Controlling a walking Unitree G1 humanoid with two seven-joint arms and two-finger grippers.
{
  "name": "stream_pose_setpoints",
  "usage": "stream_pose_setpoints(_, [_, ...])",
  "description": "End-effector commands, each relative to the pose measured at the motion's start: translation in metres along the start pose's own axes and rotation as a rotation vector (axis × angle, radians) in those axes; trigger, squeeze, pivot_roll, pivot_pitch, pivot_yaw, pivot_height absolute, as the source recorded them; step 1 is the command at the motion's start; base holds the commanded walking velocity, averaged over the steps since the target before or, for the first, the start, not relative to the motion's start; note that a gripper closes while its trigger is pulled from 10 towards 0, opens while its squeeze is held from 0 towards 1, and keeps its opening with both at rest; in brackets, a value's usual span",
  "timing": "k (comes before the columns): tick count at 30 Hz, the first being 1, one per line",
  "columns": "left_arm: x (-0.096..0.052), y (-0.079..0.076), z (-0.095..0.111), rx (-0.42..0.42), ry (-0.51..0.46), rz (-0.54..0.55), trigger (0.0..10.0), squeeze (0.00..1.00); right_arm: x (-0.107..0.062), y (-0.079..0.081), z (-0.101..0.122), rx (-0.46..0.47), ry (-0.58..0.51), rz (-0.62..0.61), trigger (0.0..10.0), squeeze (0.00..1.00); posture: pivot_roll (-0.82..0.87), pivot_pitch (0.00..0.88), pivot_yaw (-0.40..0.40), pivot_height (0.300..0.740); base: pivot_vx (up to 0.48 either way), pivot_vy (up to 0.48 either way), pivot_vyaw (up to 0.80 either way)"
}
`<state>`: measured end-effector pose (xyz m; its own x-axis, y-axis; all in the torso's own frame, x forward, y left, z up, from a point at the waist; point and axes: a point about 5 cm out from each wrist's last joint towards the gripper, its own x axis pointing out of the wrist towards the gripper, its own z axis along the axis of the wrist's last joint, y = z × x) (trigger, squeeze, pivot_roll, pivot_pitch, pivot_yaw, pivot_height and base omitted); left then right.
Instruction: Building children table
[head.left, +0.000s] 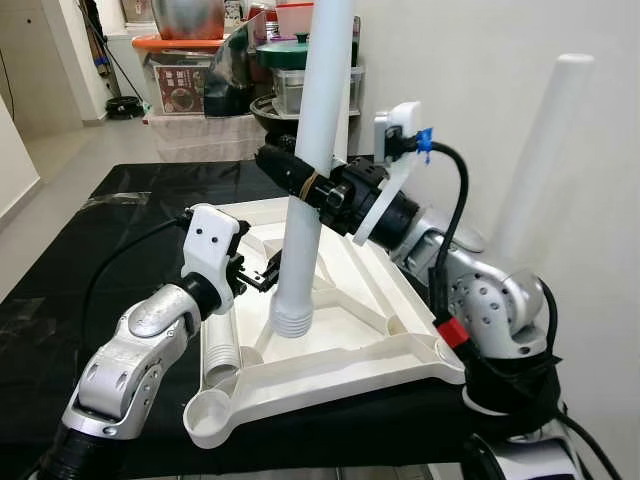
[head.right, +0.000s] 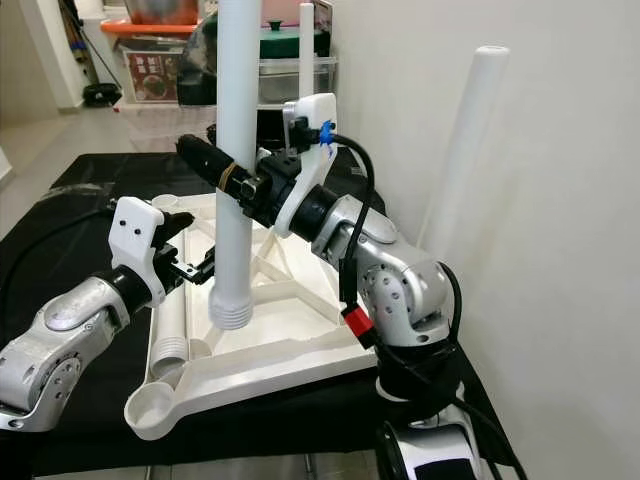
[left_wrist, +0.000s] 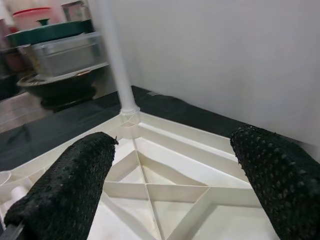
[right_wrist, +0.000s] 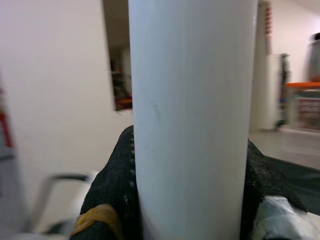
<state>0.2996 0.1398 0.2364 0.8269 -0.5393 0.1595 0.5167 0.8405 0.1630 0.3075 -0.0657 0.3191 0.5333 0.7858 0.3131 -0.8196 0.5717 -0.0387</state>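
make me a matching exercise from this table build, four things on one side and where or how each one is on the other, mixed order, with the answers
Things:
1. right gripper
2. left gripper
3. loose table leg
4. far table leg

States:
A. lying flat on the tabletop panel
B. open, beside the bottom of the held leg
C. standing upright by the white wall
D. shut around an upright white leg

Pairs: 1-D, 2-B, 3-A, 4-C

The held white leg (head.left: 312, 150) runs off the top edge; tabletop (head.left: 350, 310) underside partly hidden behind it.
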Motion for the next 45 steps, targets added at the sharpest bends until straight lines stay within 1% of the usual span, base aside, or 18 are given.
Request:
stream_pose_setpoints(1, [-0.002,0.003,0.003,0.000,-0.012,-0.001,10.0,0.00,-0.001,-0.005,-0.004,-0.061,0.011,-0.034,0.0,0.00,0.04,0.000,-0.009,0.740,0.000,0.000,0.00])
stream_pose_setpoints(2, [-0.004,0.006,0.004,-0.007,-0.014,0.006,10.0,0.00,-0.003,-0.014,-0.008,-0.121,0.034,-0.083,0.0,0.00,0.05,0.000,-0.012,0.740,0.000,0.000,0.00])
stream_pose_setpoints(3, [-0.004,0.006,0.004,-0.007,-0.014,0.006,10.0,0.00,-0.003,-0.014,-0.008,-0.121,0.034,-0.083,0.0,0.00,0.05,0.000,-0.012,0.740,0.000,0.000,0.00])
stream_pose_setpoints(6, [-0.010,0.006,0.003,-0.004,-0.005,-0.011,10.0,0.00,-0.005,-0.030,-0.012,-0.215,0.066,-0.173,0.0,0.00,0.05,0.000,-0.012,0.740,0.000,0.000,0.00])
stream_pose_setpoints(13, [-0.013,-0.004,0.003,-0.032,-0.007,-0.063,10.0,0.00,-0.005,-0.046,-0.005,-0.272,0.045,-0.270,0.0,0.00,0.05,0.000,-0.014,0.740,0.000,0.000,0.00])
stream_pose_setpoints(16, [-0.012,-0.005,0.001,-0.037,-0.004,-0.070,10.0,0.00,-0.003,-0.047,-0.002,-0.264,0.024,-0.280,0.0,0.00,0.05,0.000,-0.014,0.740,0.000,0.000,0.00])
stream_pose_setpoints(17, [-0.010,-0.006,-0.002,-0.045,0.002,-0.073,10.0,0.00,0.002,-0.043,0.006,-0.196,-0.046,-0.277,0.0,0.00,0.04,0.000,-0.009,0.740,0.000,0.000,0.00])
stream_pose_setpoints(18, [-0.010,-0.006,-0.002,-0.045,0.002,-0.073,10.0,0.00,0.002,-0.043,0.006,-0.196,-0.046,-0.277,0.0,0.00,0.04,0.000,-0.009,0.740,0.000,0.000,0.00])
stream_pose_setpoints(20, [-0.009,-0.006,-0.003,-0.067,-0.001,-0.080,10.0,0.00,0.008,-0.037,0.013,-0.127,-0.107,-0.265,0.0,0.00,0.04,0.000,-0.006,0.740,0.000,0.000,0.00])
stream_pose_setpoints(21, [-0.009,-0.006,-0.003,-0.067,-0.001,-0.080,10.0,0.00,0.008,-0.037,0.013,-0.127,-0.107,-0.265,0.0,0.00,0.04,0.000,-0.006,0.740,0.000,0.000,0.00])
stream_pose_setpoints(22, [-0.008,-0.006,-0.004,-0.078,-0.003,-0.083,10.0,0.00,0.011,-0.034,0.015,-0.086,-0.131,-0.252,0.0,0.00,0.03,0.000,-0.005,0.740,0.000,0.000,0.00])
stream_pose_setpoints(25, [-0.008,-0.006,-0.004,-0.082,-0.002,-0.084,10.0,0.00,0.014,-0.030,0.015,-0.057,-0.142,-0.235,0.0,0.00,0.03,0.000,-0.004,0.740,0.000,0.000,0.00])
stream_pose_setpoints(26, [-0.007,-0.006,-0.006,-0.086,0.000,-0.085,10.0,0.00,0.017,-0.020,0.011,-0.018,-0.139,-0.190,0.0,0.00,0.03,0.000,-0.007,0.740,0.000,0.000,0.00])
stream_pose_setpoints(34, [-0.009,-0.004,-0.008,-0.092,0.008,-0.076,10.0,0.00,0.018,-0.010,0.003,0.022,-0.126,-0.138,0.0,0.00,0.03,0.000,-0.011,0.740,0.000,0.000,0.00])
stream_pose_setpoints(37, [-0.009,-0.003,-0.014,-0.109,0.022,-0.062,10.0,0.00,0.020,0.004,0.001,0.091,-0.141,-0.082,0.0,0.00,0.03,0.000,-0.008,0.740,0.000,0.000,0.00])
stream_pose_setpoints(39, [-0.009,-0.003,-0.014,-0.109,0.022,-0.062,10.0,0.00,0.020,0.004,0.001,0.091,-0.141,-0.082,0.0,0.00,0.03,0.000,-0.008,0.740,0.000,0.000,0.00])
stream_pose_setpoints(41, [-0.008,-0.001,-0.018,-0.133,0.029,-0.046,10.0,0.00,0.023,0.016,0.002,0.127,-0.157,-0.040,0.0,0.00,0.03,0.000,-0.006,0.740,0.000,0.000,0.00])
stream_pose_setpoints(45, [-0.007,0.002,-0.022,-0.160,0.033,-0.025,10.0,0.00,0.024,0.024,0.004,0.154,-0.170,-0.009,0.0,0.00,0.03,0.000,-0.006,0.740,0.000,0.000,0.00])
